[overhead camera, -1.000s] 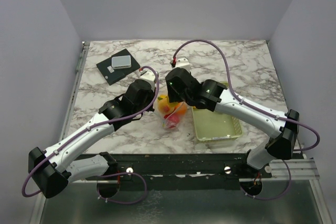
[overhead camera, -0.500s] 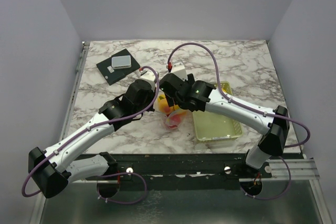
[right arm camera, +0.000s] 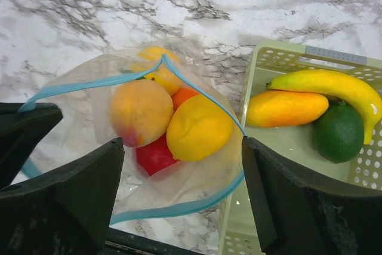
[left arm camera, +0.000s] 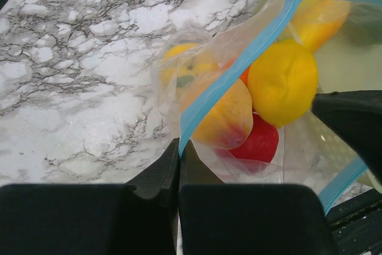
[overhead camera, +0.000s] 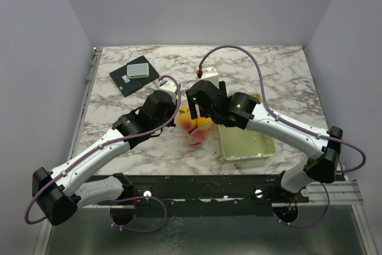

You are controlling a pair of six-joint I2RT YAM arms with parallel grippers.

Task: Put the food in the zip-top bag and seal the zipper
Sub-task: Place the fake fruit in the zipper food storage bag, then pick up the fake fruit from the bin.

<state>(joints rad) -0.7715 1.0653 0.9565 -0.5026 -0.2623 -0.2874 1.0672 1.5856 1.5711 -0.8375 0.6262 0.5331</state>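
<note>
The clear zip-top bag (right arm camera: 203,189) hangs open over the marble, its blue zipper (right arm camera: 179,208) forming a wide loop. Inside lies food: a peach-coloured fruit (right arm camera: 140,111), a lemon (right arm camera: 198,128), a red apple (right arm camera: 154,154) and an orange piece (right arm camera: 185,95). My left gripper (left arm camera: 179,146) is shut on the zipper (left arm camera: 239,70) at one corner, holding the mouth up. Straight above the bag's mouth, my right gripper (right arm camera: 182,143) is open, with nothing between its fingers. In the top view both grippers (overhead camera: 179,114) (overhead camera: 200,110) meet over the bag (overhead camera: 196,135).
A pale green mesh basket (right arm camera: 280,58) stands right against the bag, holding a banana (right arm camera: 334,85), an orange-yellow fruit (right arm camera: 286,107) and a lime (right arm camera: 338,132). A black pad with a grey block (overhead camera: 133,74) lies at the back left.
My right gripper's jaws have spread wider. Its arm swung left toward the bag and has come back a little. The left arm has held still.
</note>
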